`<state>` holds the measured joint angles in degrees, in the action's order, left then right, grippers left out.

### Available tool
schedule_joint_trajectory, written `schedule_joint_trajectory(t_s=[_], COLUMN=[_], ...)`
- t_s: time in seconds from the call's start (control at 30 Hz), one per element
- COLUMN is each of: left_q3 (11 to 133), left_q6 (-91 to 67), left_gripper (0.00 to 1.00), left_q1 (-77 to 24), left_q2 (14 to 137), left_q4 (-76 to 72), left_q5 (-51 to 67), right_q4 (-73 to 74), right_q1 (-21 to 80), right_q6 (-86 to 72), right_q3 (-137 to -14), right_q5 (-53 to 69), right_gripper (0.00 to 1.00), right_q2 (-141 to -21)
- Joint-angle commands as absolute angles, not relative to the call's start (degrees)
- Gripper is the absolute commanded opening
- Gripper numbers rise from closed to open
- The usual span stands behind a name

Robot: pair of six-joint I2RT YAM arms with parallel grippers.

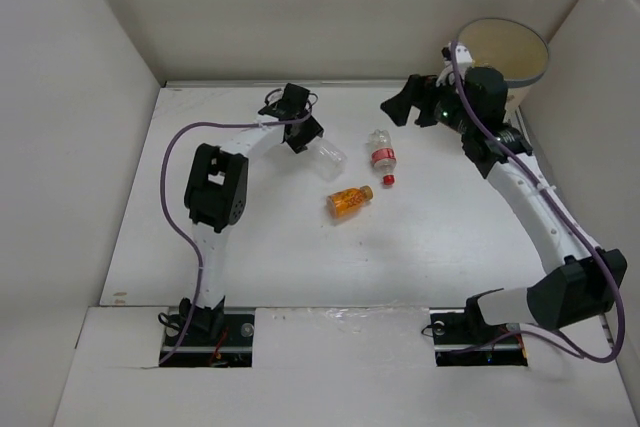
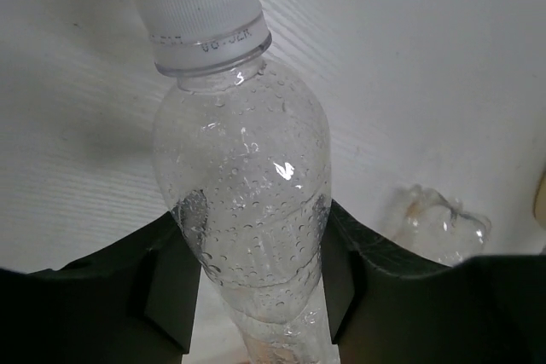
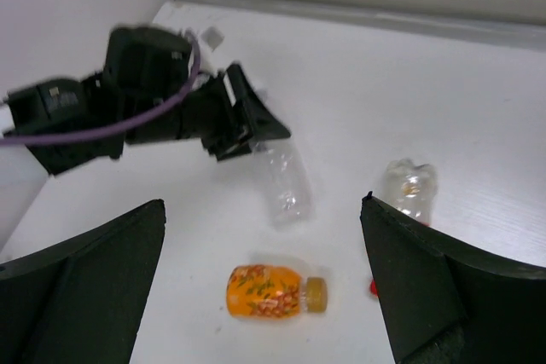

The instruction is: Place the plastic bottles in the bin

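My left gripper point(image 1: 306, 139) is shut on the plain clear bottle point(image 1: 329, 155). In the left wrist view its fingers point(image 2: 171, 296) press both sides of that bottle point(image 2: 243, 176), white cap pointing away. The red-labelled bottle point(image 1: 380, 155) lies at mid-table, with its red cap point(image 1: 388, 180) still on. The orange bottle point(image 1: 350, 201) lies on its side in front of them. My right gripper point(image 1: 402, 103) is open and empty, raised left of the bin point(image 1: 545, 55) at the far right corner. The right wrist view shows the orange bottle point(image 3: 275, 291) between the open right gripper point(image 3: 263, 204). Other bottles are also in view.
White walls enclose the table on the left, back and right. The bin stands against the right wall point(image 1: 590, 67). The left arm's purple cable point(image 1: 172, 162) loops over the left half of the table.
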<state>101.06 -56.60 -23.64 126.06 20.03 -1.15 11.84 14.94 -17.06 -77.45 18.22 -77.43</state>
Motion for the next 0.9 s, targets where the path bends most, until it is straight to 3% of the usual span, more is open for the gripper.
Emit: schedule_joint_trajectory(t_s=[0.0,0.27,0.6,0.63,0.67,0.7,0.73,0.77,0.8,0.87], left_q3=[98.4,86.8,79.5,79.5,79.5,79.5,79.5,79.5,79.5,80.9], left_q6=[-46.6,-41.0,-44.8,-44.8,-44.8,-44.8,-44.8,-44.8,-44.8,-44.1], left_gripper=[0.0,0.0,0.0,0.0,0.0,0.14,0.34,0.58,0.95,1.0], left_q1=[-23.6,-23.6,-26.1,-26.1,-26.1,-26.1,-26.1,-26.1,-26.1,-26.1], left_q2=[112.7,101.1,94.7,93.9,93.9,93.3,92.6,92.6,91.1,90.0], left_q4=[10.3,-1.4,-15.0,-15.0,-15.7,-15.7,-15.7,-15.7,-14.9,-12.8], left_q5=[4.1,23.4,34.0,34.5,34.5,34.5,34.0,33.1,30.4,28.0], right_q4=[9.8,7.5,6.8,6.2,5.6,5.6,5.6,5.6,5.6,6.2], right_q1=[18.4,25.1,27.9,28.6,28.6,28.6,28.6,28.6,28.6,26.8], right_q6=[-12.9,-11.7,-12.3,-12.9,-12.9,-12.9,-13.6,-13.6,-14.1,-14.7], right_q3=[-76.1,-76.1,-82.6,-82.6,-82.6,-83.1,-83.1,-83.1,-83.1,-83.8], right_q5=[26.0,23.3,21.6,22.1,22.8,22.8,22.8,22.8,21.9,20.0], right_gripper=[1.0,1.0,0.97,0.93,0.63,0.41,0.24,0.15,0.03,0.03], right_q2=[-78.2,-84.2,-94.3,-94.3,-95.1,-95.7,-95.7,-95.7,-95.7,-95.1])
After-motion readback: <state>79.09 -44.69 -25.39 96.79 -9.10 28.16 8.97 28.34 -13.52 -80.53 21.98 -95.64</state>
